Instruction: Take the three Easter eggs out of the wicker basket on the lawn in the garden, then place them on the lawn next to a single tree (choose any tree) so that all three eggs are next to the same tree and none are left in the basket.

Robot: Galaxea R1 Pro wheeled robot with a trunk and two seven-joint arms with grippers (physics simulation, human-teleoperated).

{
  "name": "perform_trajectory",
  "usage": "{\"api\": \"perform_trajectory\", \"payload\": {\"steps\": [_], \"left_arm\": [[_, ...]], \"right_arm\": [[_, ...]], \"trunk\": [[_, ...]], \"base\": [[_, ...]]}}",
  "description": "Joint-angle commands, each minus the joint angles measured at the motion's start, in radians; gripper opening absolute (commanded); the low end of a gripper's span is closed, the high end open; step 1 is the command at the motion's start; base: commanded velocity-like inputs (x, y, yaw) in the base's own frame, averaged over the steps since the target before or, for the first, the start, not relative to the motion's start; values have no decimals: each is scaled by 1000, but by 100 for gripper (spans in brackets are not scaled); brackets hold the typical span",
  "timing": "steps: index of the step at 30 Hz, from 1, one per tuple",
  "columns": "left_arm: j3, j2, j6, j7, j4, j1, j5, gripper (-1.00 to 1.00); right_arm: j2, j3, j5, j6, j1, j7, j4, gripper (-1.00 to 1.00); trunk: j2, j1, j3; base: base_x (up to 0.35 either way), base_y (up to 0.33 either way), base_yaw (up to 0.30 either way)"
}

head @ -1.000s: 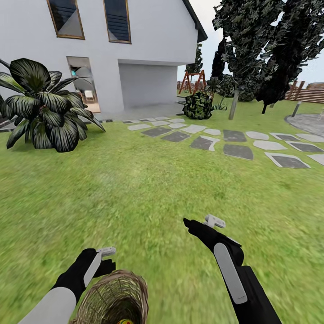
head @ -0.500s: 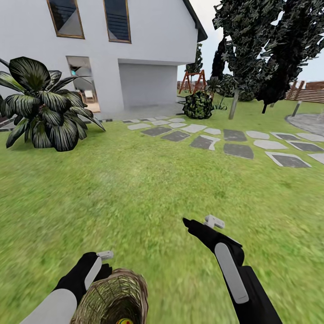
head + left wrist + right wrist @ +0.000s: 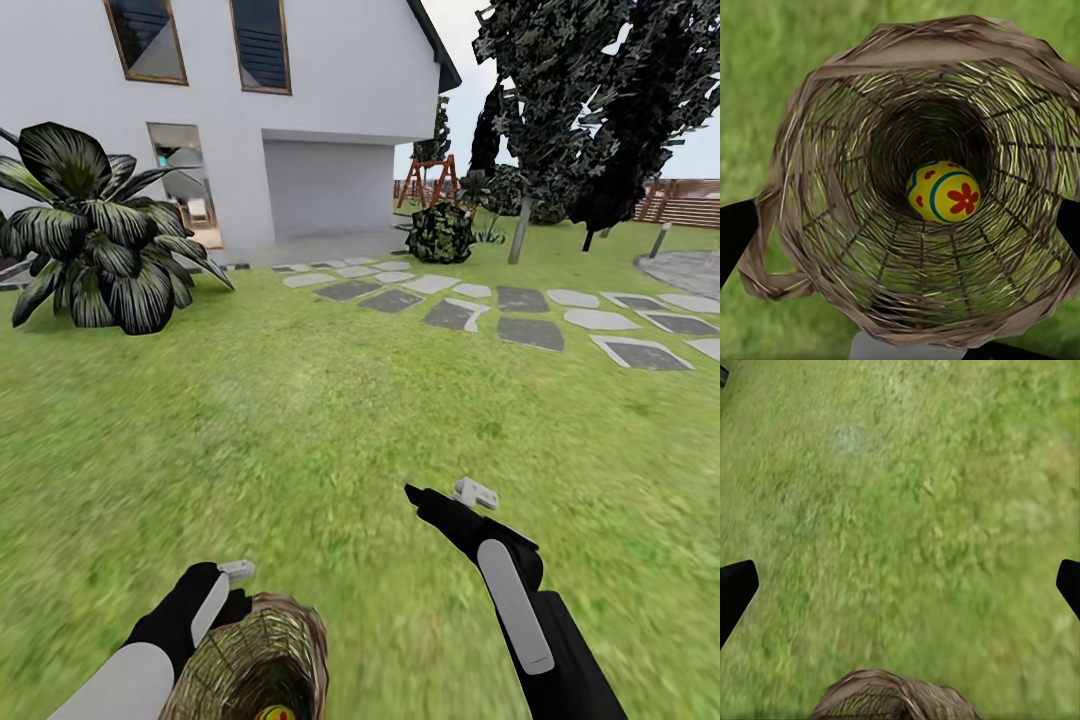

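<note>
Your left gripper [image 3: 236, 572] sits at the rim of the basket [image 3: 255, 660], which is at the bottom of the head view; whether its fingers are clamped on the wicker I cannot tell. In the left wrist view one egg [image 3: 943, 193] lies deep at the basket's bottom — I see no others.

Your right gripper [image 3: 440, 495] is over bare lawn [image 3: 300, 440], and its wrist view shows the fingers spread wide with nothing between them.

Expect the egg to be light, hard and smooth, so it will likely roll or squirt out of a pinch. Take it across its widest middle. The basket looks light and springy — hold its rim. A grey-trunked tree [image 3: 519, 230] stands far ahead, beyond the stepping stones [image 3: 528, 335].
</note>
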Motion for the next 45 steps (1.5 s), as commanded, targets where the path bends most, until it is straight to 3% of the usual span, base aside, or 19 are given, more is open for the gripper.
{"api": "perform_trajectory", "payload": {"steps": [1,35,45], "left_arm": [[1,0,3,7,-1,0,11,100],[-1,-11,3,7,1,0,9,100],[-4,-40,1,7,8,0,4,100]], "right_arm": [[0,0,-11,1,-1,-10,-1,100],[2,0,-11,0,-1,-10,8,100],[3,0,-11,0,-1,-10,8,100]], "trunk": [[-8,4,-4],[-246,134,-111],[-316,173,-142]], "base": [[0,0,0],[0,0,0],[0,0,0]]}}
